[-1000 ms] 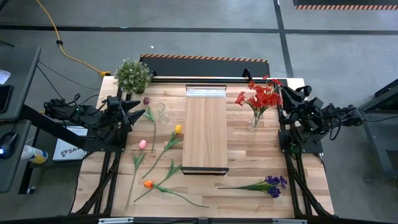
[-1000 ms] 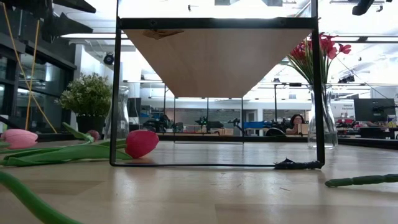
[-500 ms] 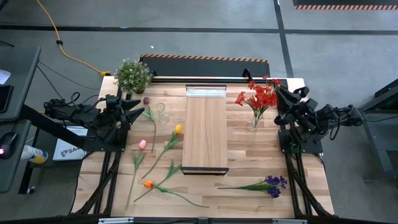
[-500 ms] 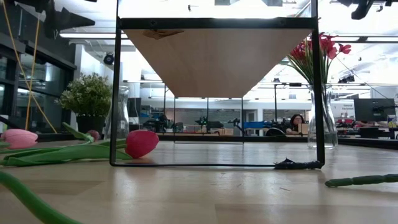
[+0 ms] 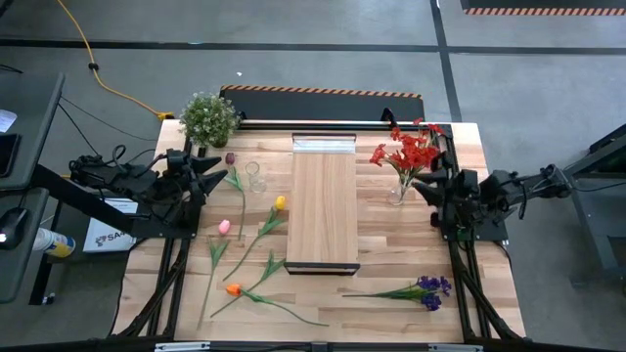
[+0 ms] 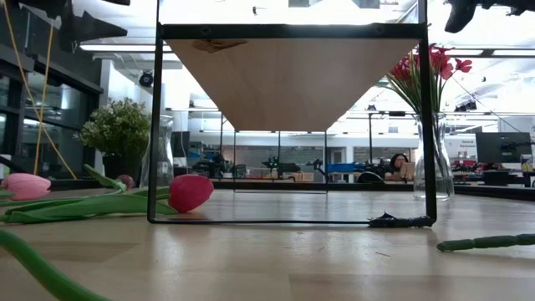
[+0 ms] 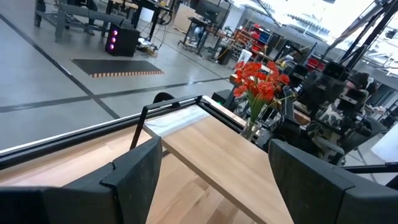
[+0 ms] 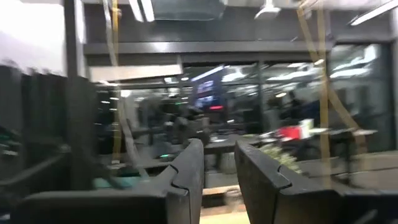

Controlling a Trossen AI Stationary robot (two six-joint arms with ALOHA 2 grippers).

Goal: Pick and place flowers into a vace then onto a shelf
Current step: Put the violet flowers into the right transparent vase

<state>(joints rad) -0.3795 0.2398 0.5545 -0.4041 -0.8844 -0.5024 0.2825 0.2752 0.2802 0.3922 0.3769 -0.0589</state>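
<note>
At 3 o'clock of the shelf (image 5: pixel 324 207): red flowers (image 5: pixel 409 153) in glass vase (image 5: pixel 398 192) | right gripper (image 5: pixel 423 187) beside it, fingers (image 8: pixel 186 171) narrowly apart, empty | left gripper (image 5: pixel 217 164) at 9 o'clock, fingers (image 7: pixel 135 174) wide open | loose tulips (image 5: pixel 256 231) on counter (image 5: pixel 401 254)

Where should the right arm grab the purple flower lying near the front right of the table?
Grip the purple flower mid-stem, coming straight down from above. It lies flat with the stem running leftward from the head, and the bare green stem is thin and clear of the bulky bloom.

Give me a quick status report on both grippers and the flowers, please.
Left gripper open, waiting at table's left edge. Right gripper empty, jaws nearly closed, beside vase of red flowers. Loose tulips on table; shelf bare.
</note>
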